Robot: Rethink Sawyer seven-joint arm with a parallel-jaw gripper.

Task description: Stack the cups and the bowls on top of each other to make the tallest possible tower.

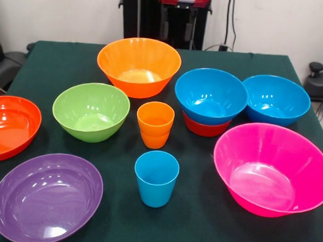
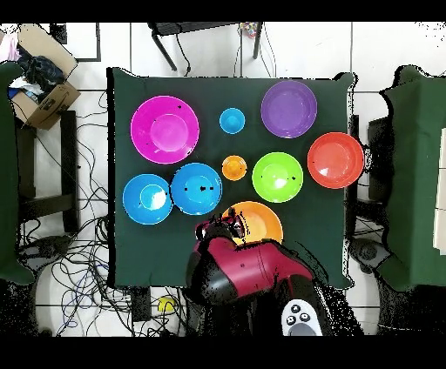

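Observation:
An orange cup stands at the table's middle, and it also shows in the overhead view (image 2: pixel 233 167). A light blue cup (image 1: pixel 156 177) stands alone in front of it. A blue bowl (image 1: pixel 210 95) sits on a red-orange bowl (image 1: pixel 204 127), a low pile of two. An orange bowl (image 1: pixel 138 65), a second blue bowl (image 1: pixel 276 99), a green bowl (image 1: pixel 90 111), a red-orange bowl (image 1: pixel 9 126), a purple bowl (image 1: pixel 46 197) and a large pink bowl (image 1: pixel 272 170) each stand alone. The arm (image 2: pixel 248 270) is drawn back over its base, beside the orange bowl (image 2: pixel 253 222).
Everything stands on a dark green cloth (image 1: pixel 56 61) that covers the table. The pedestal (image 1: pixel 183 14) stands at the far edge. In the overhead view, chairs, cables (image 2: pixel 70 252) and a cardboard box (image 2: pixel 39 83) lie around the table.

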